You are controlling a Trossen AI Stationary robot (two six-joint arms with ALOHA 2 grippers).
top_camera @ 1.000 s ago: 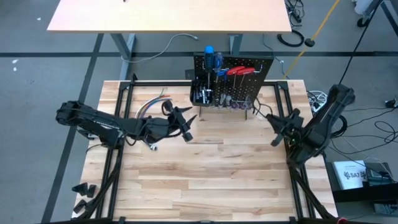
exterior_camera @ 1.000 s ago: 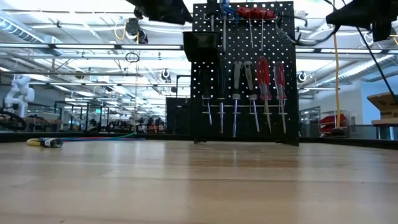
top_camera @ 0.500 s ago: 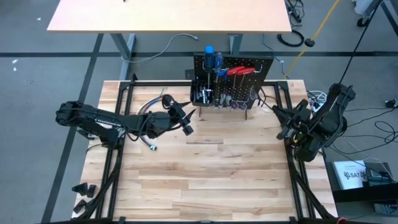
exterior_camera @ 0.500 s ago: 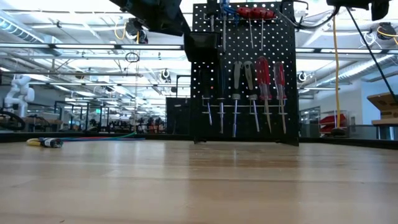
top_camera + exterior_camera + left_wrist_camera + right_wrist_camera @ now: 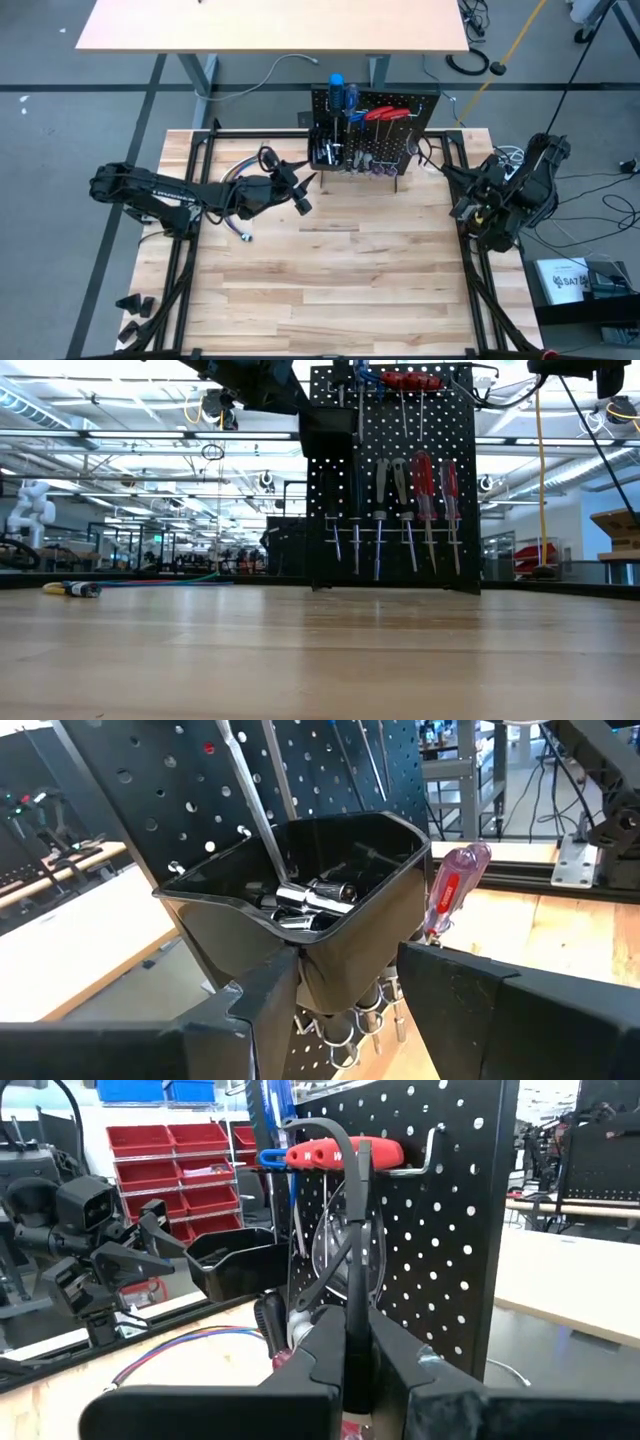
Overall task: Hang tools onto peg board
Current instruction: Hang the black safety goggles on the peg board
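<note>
The black peg board [image 5: 400, 480] stands upright at the table's far edge. Red-handled tools [image 5: 425, 485] and silver bits hang on its hooks. Its small black bin [image 5: 330, 890] holds silver sockets. My left gripper [image 5: 345, 1010] is open, level with the bin's underside; the bin's lower tip shows between its fingers, and I cannot tell whether they touch. In the high view it [image 5: 303, 192] is just near-left of the board. My right gripper [image 5: 350, 1370] hovers off the board's right side [image 5: 452, 190], shut on the slim dark temple arm of a pair of clear glasses. My right gripper pinches the slim dark temple arm between its two shut fingers. The fingers lie level and face the peg board from the table's right side, and the temple arm runs on past the fingertips. The glasses are clear of the table. The temple arm's other end is hidden behind the fingers.
A bundle of coloured wires [image 5: 240, 172] lies on the table at the far left, beside my left arm. Red-handled keys [image 5: 345, 1152] hang on a top hook of the board. The wooden tabletop [image 5: 340, 280] spreads out in front of the board.
My right gripper has risen and drawn back toward the table's right edge, staying shut on the glasses' temple arm. My left gripper has swung a little toward the far edge, closer to the bin, with its fingers unchanged.
</note>
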